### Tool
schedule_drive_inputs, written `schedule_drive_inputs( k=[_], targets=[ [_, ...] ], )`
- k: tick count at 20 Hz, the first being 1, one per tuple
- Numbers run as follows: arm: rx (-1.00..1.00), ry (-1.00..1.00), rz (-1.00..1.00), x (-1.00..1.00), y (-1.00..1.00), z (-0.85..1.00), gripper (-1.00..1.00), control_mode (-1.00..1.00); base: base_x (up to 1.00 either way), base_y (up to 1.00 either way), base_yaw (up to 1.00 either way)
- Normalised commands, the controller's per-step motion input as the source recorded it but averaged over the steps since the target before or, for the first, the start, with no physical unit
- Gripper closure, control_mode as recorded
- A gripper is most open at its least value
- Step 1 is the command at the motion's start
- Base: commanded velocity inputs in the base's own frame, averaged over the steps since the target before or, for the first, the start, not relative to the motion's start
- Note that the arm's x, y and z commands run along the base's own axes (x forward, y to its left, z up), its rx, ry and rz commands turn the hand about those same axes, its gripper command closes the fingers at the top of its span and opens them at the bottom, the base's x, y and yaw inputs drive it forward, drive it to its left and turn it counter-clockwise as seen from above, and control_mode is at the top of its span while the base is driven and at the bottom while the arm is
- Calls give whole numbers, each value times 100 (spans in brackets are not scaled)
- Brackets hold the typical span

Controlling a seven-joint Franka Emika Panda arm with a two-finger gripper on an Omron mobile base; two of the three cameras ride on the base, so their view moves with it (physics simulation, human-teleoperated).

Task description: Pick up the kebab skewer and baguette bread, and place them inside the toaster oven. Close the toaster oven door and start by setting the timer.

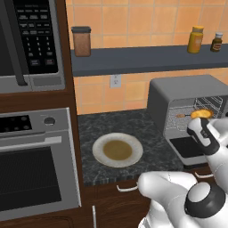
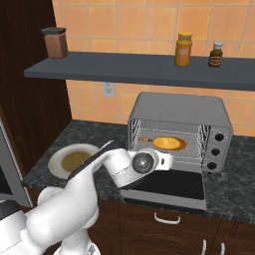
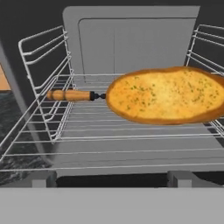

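Baguette bread (image 3: 166,95) lies flat on the wire rack (image 3: 109,144) inside the toaster oven (image 2: 179,112); kebab skewer (image 3: 70,95) on same rack just left of it in hand view, its far end hidden behind the loaf; toaster oven door (image 2: 169,187) dropped open, flat, over counter (image 1: 120,122) edge; gripper sits right at the oven mouth w/ jaws spread wide, pinching nothing; empty plate (image 1: 100,142) on counter well left of oven; jars on shelf (image 2: 144,69) above.
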Motion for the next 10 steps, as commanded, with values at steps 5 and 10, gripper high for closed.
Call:
schedule_drive_inputs(
  k=[5,10],
  targets=[
    [0,1,1,16,0,-24,-100,-100,0,0,0],
    [0,0,0,23,0,-20,-100,-100,0,0,0]
  ],
)
